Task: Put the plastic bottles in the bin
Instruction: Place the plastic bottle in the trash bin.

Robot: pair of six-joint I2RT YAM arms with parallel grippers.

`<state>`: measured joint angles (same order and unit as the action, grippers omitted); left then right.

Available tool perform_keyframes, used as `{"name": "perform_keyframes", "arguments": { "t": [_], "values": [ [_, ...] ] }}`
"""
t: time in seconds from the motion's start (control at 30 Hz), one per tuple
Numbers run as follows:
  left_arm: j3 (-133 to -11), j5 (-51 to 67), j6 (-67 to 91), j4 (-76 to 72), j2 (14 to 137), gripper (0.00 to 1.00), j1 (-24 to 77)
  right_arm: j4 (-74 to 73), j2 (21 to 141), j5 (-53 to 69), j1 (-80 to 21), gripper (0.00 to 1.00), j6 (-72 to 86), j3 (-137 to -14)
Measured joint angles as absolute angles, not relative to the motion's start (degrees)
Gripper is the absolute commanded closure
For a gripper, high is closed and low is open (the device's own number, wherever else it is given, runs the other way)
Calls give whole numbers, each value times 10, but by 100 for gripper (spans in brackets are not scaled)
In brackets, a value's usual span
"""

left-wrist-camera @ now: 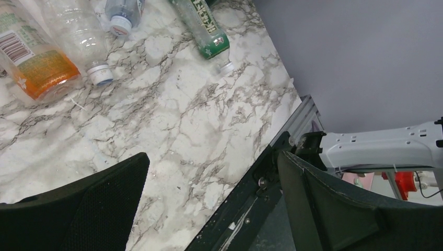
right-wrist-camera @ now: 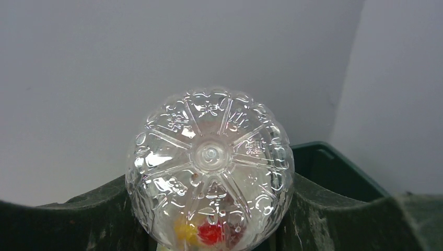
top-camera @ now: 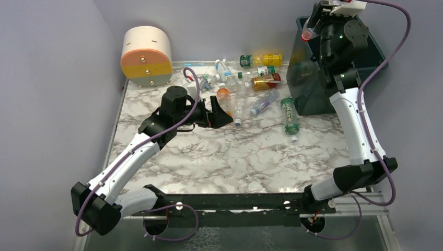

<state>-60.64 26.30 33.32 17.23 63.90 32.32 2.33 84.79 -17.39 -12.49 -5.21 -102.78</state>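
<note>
My right gripper (top-camera: pixel 317 20) is raised over the back-left corner of the dark teal bin (top-camera: pixel 379 50) and is shut on a clear plastic bottle (top-camera: pixel 308 32) with a red cap. In the right wrist view the bottle's ribbed base (right-wrist-camera: pixel 210 157) fills the space between my dark fingers (right-wrist-camera: pixel 334 214), with the bin's rim (right-wrist-camera: pixel 334 152) behind. Several more plastic bottles lie on the marble table, among them a green-labelled one (top-camera: pixel 290 116) and an orange-filled one (left-wrist-camera: pixel 39 65). My left gripper (top-camera: pixel 223 112) hovers open beside them, nothing between its fingers (left-wrist-camera: pixel 78 209).
A round cream, orange and yellow drum (top-camera: pixel 147 57) stands at the table's back left corner. Walls close in the back and left. The black mounting rail (top-camera: pixel 235 201) runs along the near edge of the marble table (top-camera: pixel 235 157).
</note>
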Motion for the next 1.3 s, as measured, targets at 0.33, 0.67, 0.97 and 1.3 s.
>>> {"name": "perform_keyframes", "arguments": {
  "t": [0.33,0.67,0.97,1.3],
  "values": [
    [-583,263,333,172,637,1,323,70,913,-252,-43,38,-91,-1055],
    [-577,263,333,172,637,1,323,39,917,-233,1,28,11,-1001],
    [-567,263,331,170,636,1,323,-58,997,-195,7,1,55,-1054],
    [-560,231,331,168,674,1,323,-126,988,-125,12,1,90,-1081]
  ]
}}
